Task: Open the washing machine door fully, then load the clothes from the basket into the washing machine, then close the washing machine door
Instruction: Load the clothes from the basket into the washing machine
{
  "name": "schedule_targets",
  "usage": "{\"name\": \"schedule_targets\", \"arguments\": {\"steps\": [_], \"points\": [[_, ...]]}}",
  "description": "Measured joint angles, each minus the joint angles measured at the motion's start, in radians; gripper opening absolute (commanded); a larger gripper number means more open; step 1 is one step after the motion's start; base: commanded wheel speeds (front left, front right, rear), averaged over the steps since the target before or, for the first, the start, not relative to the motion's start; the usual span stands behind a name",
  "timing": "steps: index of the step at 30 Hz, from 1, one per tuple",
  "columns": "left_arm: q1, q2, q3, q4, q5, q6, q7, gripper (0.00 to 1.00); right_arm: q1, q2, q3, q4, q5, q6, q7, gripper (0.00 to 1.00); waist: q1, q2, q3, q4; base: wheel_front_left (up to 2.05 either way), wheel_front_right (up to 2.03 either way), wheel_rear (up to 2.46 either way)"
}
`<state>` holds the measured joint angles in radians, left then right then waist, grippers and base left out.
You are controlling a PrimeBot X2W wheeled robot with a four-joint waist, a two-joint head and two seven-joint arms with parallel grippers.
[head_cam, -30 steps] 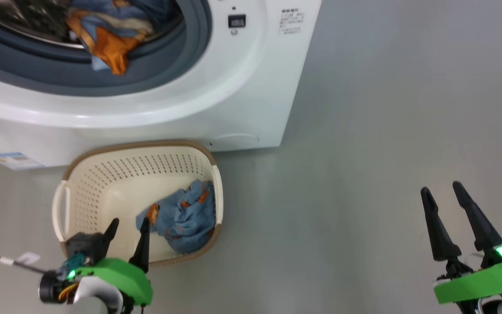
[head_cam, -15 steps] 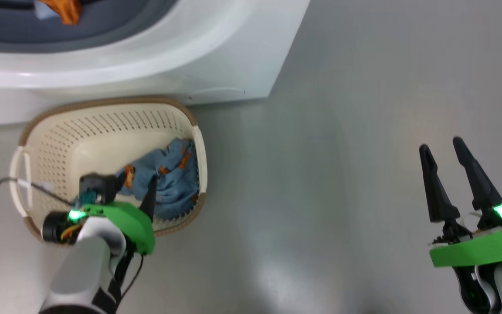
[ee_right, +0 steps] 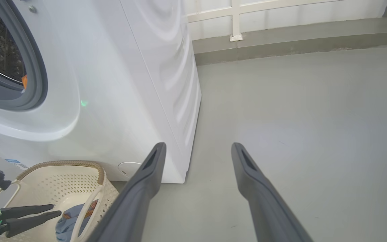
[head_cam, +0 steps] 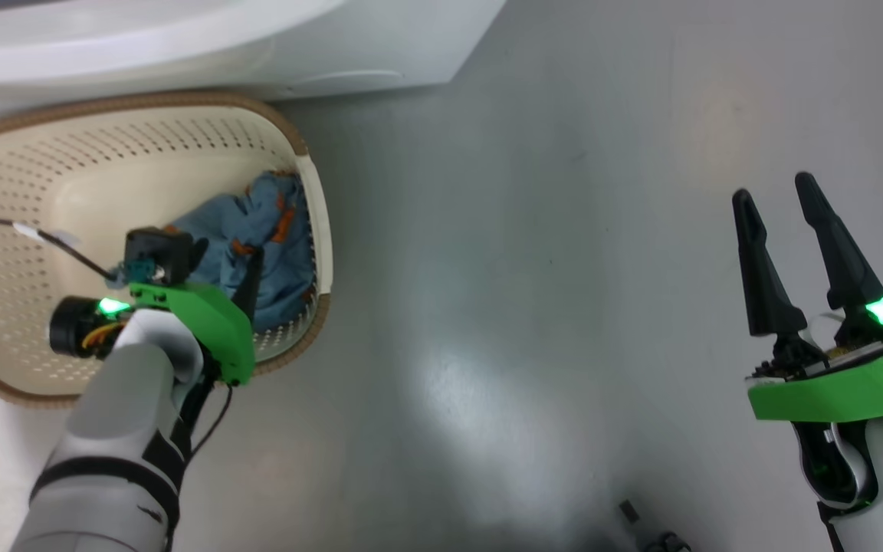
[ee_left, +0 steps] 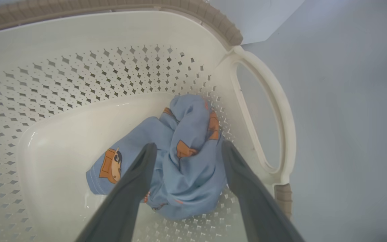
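Step in hand: picking the garment out of the basket. I read the left gripper (ee_left: 187, 145) as spread wide. Its two fingers point down into the basket (ee_left: 113, 77) with nothing pinched between them.

The clothes (ee_left: 183, 174) lie as one crumpled bundle on the basket bottom, pushed toward the end wall by the handle (ee_left: 281, 111) on the robot's right. In the left wrist view the bulk of the bundle sits between the two fingers and just past their tips. A flatter flap with an orange motif trails outside the left-hand finger. The bundle's long axis runs roughly across the gap, from that flap toward the handle wall, so a straight closure should catch the thick middle fold. I cannot tell whether the fingertips touch the fabric.

The right gripper (head_cam: 772, 188) is likewise spread and empty. It is held over bare floor (head_cam: 526, 268), well apart from the basket, so the left arm is the nearer one. The washing machine (head_cam: 380, 46) stands just behind the basket.

Next move, in my judgement: lower a little, then close. The risk is snagging the perforated wall
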<state>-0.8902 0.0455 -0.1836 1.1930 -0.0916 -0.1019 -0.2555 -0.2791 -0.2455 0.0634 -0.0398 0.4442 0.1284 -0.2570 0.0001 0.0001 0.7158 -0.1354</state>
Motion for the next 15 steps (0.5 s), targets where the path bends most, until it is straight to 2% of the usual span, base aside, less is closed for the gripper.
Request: {"name": "schedule_targets", "arguments": {"steps": [15], "points": [[-0.101,0.038,-0.017,0.090,-0.013,-0.019,0.019,1.00,-0.054,0.020,0.023,-0.020,0.003,0.000,0.000,1.00,0.0000,0.0000,0.114,-0.051,0.00,0.00,0.00]]}}
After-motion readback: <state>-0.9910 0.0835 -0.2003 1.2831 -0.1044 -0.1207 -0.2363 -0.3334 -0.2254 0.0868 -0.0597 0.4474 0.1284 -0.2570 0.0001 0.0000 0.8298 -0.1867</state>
